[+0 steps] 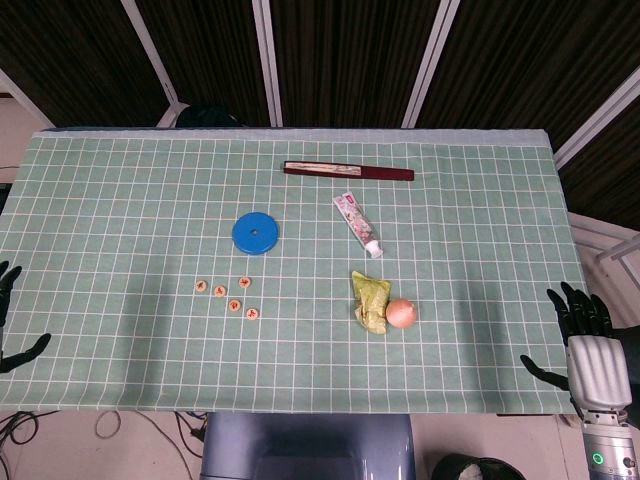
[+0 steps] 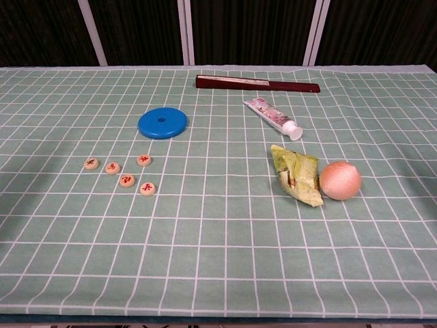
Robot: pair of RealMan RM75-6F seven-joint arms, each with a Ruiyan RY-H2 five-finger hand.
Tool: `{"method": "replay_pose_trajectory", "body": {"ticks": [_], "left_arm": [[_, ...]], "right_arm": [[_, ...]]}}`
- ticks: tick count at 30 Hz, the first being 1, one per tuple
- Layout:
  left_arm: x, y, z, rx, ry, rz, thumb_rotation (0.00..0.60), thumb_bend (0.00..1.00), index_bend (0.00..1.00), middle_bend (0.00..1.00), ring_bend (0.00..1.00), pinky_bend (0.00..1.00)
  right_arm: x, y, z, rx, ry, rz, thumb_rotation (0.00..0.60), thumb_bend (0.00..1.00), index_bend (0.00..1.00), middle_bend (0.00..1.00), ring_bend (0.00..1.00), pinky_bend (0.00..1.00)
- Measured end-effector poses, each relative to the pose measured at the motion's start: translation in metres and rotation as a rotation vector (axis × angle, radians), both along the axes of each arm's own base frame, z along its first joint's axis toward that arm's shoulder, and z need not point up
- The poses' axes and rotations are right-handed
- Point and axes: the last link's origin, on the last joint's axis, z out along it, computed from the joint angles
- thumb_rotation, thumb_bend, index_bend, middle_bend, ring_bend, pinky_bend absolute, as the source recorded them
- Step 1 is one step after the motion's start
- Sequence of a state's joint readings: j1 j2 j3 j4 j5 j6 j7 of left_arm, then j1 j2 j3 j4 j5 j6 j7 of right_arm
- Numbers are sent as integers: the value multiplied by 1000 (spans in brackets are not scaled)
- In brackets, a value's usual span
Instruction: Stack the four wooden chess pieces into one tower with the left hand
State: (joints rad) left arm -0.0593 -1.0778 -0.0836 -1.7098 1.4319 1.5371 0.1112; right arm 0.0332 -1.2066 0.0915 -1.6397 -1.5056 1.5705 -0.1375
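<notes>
Wooden chess pieces (image 2: 120,173): scattered flat and unstacked on the green table (image 2: 218,260) near the blue disc (image 2: 162,123); left hand (image 1: 12,318) and right hand (image 1: 578,325) parked at opposite table edges, fingers spread, holding nothing, evidently awaiting the first pick.

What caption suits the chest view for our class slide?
Five wooden chess pieces lie loose and unstacked on the green grid cloth, near a blue disc.

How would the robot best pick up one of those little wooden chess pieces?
Take the chess piece nearest the front by its round edge, fingers coming down from above. It lies flat, a low disc with no top knob, apart from its neighbours. The left hand probably suits, being nearer.
</notes>
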Motion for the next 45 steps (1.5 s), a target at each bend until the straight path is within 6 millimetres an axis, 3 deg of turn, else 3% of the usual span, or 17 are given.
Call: {"method": "replay_pose_trajectory", "body": {"ticks": [36, 39, 45], "left_arm": [[3, 2, -5, -23, 0, -18, 600, 164, 112, 0, 0, 0], [8, 6, -8, -49, 0, -40, 600, 164, 127, 0, 0, 0], [34, 34, -25, -178, 6, -114, 600, 166, 142, 0, 0, 0]], "right_arm": [[0, 1, 1, -6, -6, -5, 600, 232, 81, 13, 0, 0], [0, 1, 1, -9, -7, -8, 600, 233, 81, 13, 0, 0], [0, 1, 1, -11, -10, -12, 600, 232, 81, 13, 0, 0]]}}
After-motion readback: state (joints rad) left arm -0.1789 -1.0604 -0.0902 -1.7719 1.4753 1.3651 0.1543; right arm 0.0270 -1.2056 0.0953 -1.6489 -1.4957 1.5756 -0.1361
